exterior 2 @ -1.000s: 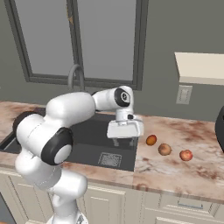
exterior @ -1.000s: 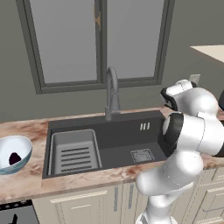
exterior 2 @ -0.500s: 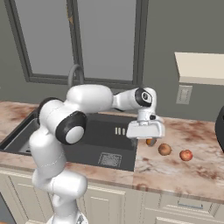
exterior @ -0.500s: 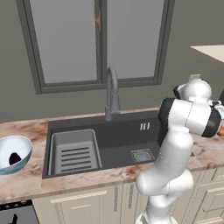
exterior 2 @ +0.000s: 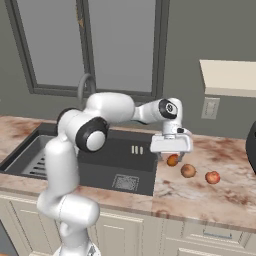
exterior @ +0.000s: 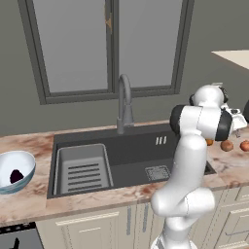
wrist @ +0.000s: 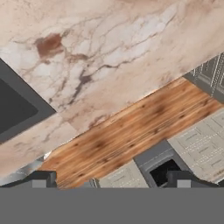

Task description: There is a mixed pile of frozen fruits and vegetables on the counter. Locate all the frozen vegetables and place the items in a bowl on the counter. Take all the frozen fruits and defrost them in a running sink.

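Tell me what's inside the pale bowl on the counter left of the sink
One small dark purple lump lies inside the bowl, against its pale inner wall. The near rim hides the lowest part of the bowl's floor, so anything tucked there cannot be seen.

The white arm rises from its base at about 7 o'clock in the right base view, bends at a dark elbow joint, then reaches across toward 3 o'clock. Its wrist turns downward, and the gripper (exterior 2: 171, 151) hangs below it, pointing down toward 6 o'clock. In the hand view the two dark fingertips (wrist: 42, 179) stand far apart, at roughly 8 and 4 o'clock, with nothing between them.
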You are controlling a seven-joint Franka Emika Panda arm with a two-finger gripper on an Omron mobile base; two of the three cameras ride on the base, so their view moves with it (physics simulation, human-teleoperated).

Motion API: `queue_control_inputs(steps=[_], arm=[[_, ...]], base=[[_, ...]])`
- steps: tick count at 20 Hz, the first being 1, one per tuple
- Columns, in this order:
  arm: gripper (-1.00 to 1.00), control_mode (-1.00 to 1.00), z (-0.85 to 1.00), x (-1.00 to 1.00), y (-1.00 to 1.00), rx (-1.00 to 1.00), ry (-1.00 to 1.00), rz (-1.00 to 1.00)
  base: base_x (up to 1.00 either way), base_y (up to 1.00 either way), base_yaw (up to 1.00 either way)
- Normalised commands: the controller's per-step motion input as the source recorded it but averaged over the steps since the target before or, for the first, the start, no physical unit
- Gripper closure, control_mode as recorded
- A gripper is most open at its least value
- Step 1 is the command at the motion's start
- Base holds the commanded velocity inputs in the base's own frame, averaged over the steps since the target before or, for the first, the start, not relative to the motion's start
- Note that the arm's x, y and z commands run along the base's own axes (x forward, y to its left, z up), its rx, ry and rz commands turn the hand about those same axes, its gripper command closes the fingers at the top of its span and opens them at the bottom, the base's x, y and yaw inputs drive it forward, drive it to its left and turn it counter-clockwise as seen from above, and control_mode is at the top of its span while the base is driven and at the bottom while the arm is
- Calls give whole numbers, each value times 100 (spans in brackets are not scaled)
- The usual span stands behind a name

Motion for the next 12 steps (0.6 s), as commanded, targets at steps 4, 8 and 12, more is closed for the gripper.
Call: queue_control_inputs(steps=[4,8,12], arm=[[-100,-100,-18,38,-40,0,-6,9],[-100,-100,-23,49,-16,0,-7,11],[-100,-100,-29,46,-5,3,-16,12]], base=[[0,0,0],[0,0,0],[0,0,0]])
